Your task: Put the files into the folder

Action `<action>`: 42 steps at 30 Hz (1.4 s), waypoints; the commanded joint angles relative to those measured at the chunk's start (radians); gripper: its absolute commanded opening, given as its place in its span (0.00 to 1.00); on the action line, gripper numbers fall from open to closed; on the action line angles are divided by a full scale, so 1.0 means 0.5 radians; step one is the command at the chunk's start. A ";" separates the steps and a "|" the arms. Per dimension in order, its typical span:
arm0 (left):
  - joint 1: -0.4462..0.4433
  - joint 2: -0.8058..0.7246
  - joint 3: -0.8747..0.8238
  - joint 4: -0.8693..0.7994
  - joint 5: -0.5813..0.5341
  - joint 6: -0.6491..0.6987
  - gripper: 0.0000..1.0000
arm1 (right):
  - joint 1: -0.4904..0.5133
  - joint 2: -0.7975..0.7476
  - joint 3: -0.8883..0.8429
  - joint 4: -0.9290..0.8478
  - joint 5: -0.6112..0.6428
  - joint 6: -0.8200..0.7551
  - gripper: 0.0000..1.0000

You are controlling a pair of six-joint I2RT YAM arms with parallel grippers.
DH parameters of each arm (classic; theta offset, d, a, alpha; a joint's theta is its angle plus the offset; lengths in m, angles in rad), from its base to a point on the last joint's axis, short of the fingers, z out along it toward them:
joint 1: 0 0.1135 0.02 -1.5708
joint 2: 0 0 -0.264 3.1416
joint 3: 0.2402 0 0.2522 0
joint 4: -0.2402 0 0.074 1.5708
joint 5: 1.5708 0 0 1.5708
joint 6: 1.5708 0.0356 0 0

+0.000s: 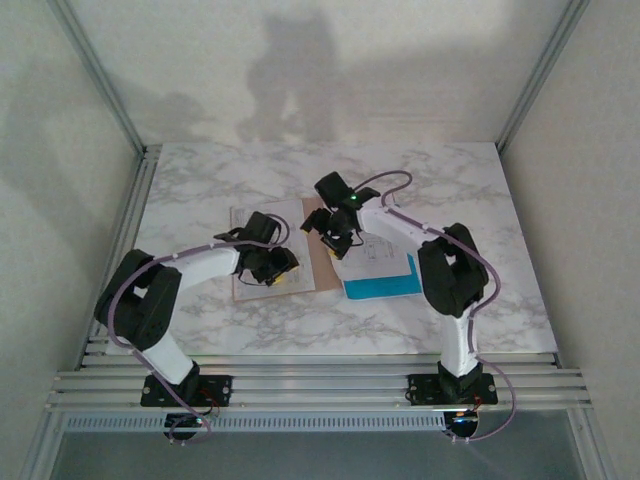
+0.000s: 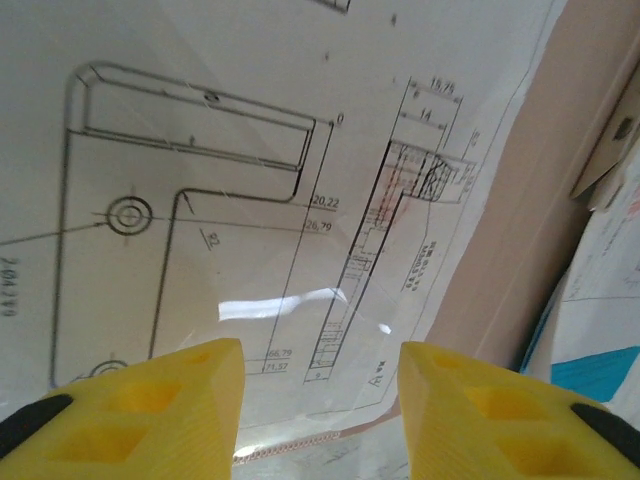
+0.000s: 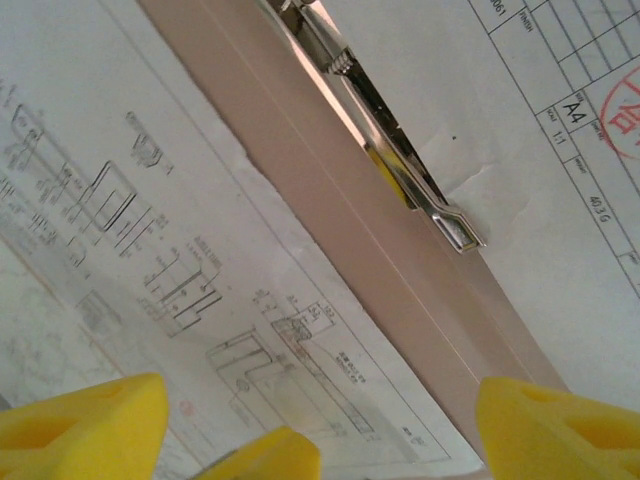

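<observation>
The pinkish-brown folder (image 1: 320, 268) lies open on the marble table. On its left half rests a white printed sheet (image 2: 250, 180) with a glossy surface, and my left gripper (image 2: 320, 400) hovers partly open just above that sheet's near edge. More files, white sheets (image 1: 385, 255) and a bright blue one (image 1: 385, 288), lie over the right half. My right gripper (image 1: 335, 235) hangs open over the folder's spine (image 3: 330, 200), beside its metal clip (image 3: 400, 160). Nothing sits between its yellow fingers (image 3: 560, 430). Another yellow piece (image 3: 260, 460) shows at the bottom edge; I cannot tell what it is.
The marble table (image 1: 200, 180) is ringed by white walls and aluminium posts (image 1: 110, 100). A slotted rail (image 1: 320, 385) with both arm bases runs along the near edge. The two grippers (image 1: 275, 265) hang close together over the folder.
</observation>
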 commanded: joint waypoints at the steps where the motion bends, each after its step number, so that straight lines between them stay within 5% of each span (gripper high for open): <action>1: -0.031 0.030 -0.076 0.032 -0.047 -0.037 0.43 | 0.028 0.103 0.156 -0.138 0.054 0.095 0.81; 42: -0.037 -0.041 -0.314 0.107 -0.066 -0.103 0.45 | 0.032 0.595 0.544 -0.422 0.352 0.074 0.80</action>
